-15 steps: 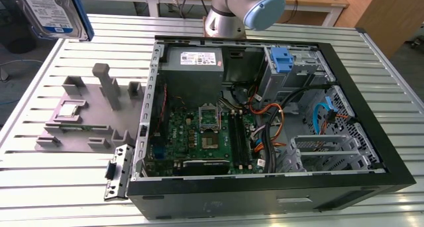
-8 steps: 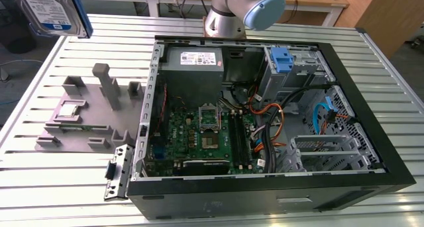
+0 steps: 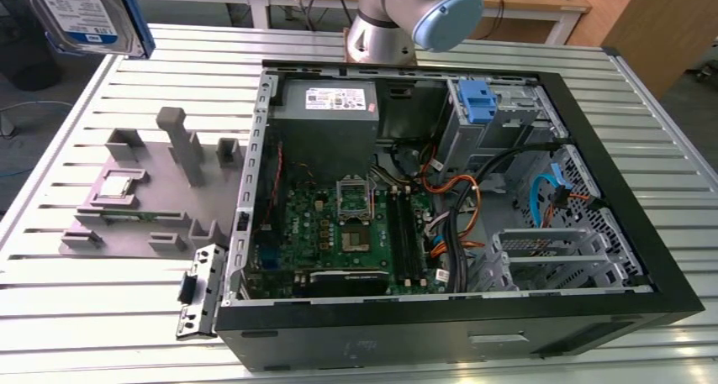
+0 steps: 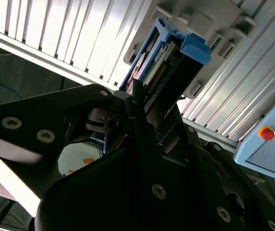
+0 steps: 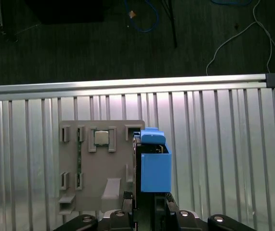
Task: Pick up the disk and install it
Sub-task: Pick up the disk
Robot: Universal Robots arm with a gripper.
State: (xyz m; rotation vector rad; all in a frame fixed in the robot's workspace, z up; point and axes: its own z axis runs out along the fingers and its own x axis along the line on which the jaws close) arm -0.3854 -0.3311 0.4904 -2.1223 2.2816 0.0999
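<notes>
As claw (image 5: 147, 201) clamps disk (image 5: 154, 168), flat, rectangular, blue-framed

Bright overhd light, glare on table (image 5: 200, 91)

Silver disk (image 3: 92, 21) with white-and-blue label (image 3: 76, 4), blue carrier (image 5: 154, 166), grey parts holder (image 3: 146, 203), green motherboard (image 3: 298, 224), black case (image 3: 449, 334), ribbed silver table (image 3: 101, 317).
</notes>
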